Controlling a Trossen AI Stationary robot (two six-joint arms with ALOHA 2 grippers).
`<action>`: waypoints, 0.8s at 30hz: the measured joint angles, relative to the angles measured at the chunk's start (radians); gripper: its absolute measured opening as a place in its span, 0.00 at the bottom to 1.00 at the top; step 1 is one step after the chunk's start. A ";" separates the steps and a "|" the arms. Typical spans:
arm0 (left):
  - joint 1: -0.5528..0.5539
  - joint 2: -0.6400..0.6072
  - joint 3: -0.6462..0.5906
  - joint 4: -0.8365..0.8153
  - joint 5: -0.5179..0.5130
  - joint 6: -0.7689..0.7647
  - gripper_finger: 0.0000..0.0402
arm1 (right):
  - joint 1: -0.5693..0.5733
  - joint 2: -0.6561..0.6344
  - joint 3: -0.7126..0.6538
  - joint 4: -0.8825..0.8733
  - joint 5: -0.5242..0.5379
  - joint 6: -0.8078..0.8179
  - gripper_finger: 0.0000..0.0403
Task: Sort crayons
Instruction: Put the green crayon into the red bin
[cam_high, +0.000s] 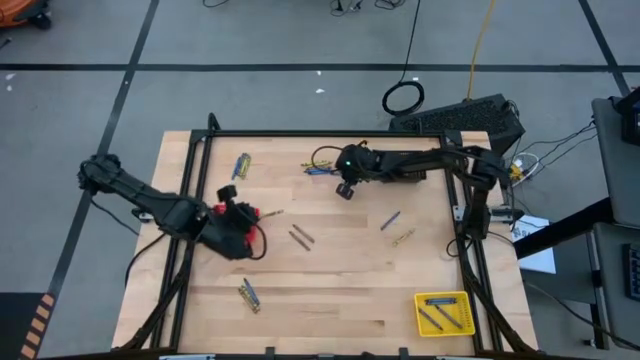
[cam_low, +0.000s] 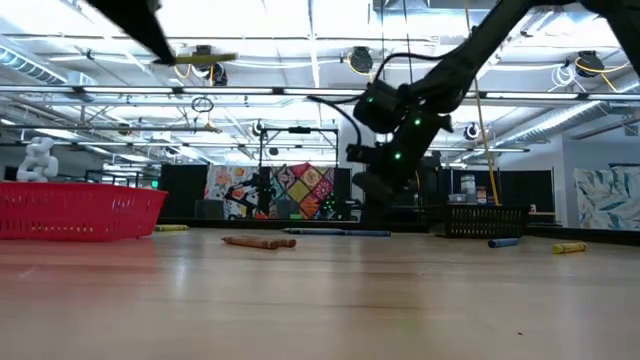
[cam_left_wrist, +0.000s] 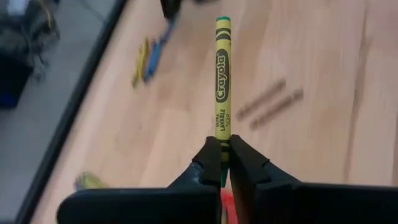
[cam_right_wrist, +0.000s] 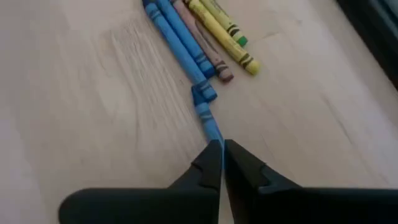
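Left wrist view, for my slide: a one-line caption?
Left tool shut on a yellow crayon above the wooden table.

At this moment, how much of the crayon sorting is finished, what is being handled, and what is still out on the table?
Done: the yellow basket holds a few crayons. In hand: the left gripper is shut on a yellow crayon; the right gripper has its jaws shut at the tip of a blue crayon beside a small pile. Left: loose crayons lie scattered over the table, so most remains.
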 joint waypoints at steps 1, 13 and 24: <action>-0.017 0.002 0.000 -0.025 0.001 -0.041 0.02 | 0.000 0.007 0.006 -0.006 0.000 -0.002 0.01; -0.114 0.002 0.000 -0.193 0.011 -0.462 0.02 | 0.031 -0.030 0.014 -0.074 -0.003 -0.038 0.00; -0.097 0.005 -0.156 -0.293 0.336 -0.695 0.02 | 0.346 -0.118 0.014 0.034 -0.048 -0.018 0.00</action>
